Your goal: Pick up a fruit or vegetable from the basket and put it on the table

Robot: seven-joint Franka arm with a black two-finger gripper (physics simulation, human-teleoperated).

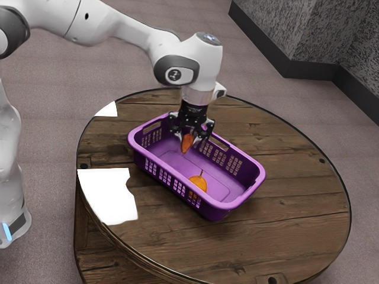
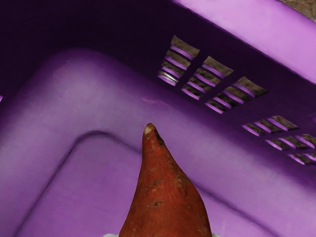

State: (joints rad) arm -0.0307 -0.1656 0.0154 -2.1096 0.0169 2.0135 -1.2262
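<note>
Claw: the claw (image 1: 191, 136) is pinching the sweet potato (image 1: 187, 144) from two sides.
Sweet potato: in the claw, pointy end down, over the basket's floor; red-brown skin with rough spots.
In the way: the purple basket (image 1: 256, 187) has walls between the sweet potato and the tabletop (image 1: 296, 231).
Orange fruit: the round orange fruit (image 1: 198, 183) with a thin stem lies in the basket, apart from the claw.
Basket: smooth, round corners, little square holes.
Tabletop: round, brown wood boards.

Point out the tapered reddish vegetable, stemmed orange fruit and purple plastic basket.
Tapered reddish vegetable (image 2: 167, 202), wrist view, wide body.
Stemmed orange fruit (image 1: 198, 181), exterior view, rounded body.
Purple plastic basket (image 1: 247, 191), exterior view, rim.
</note>
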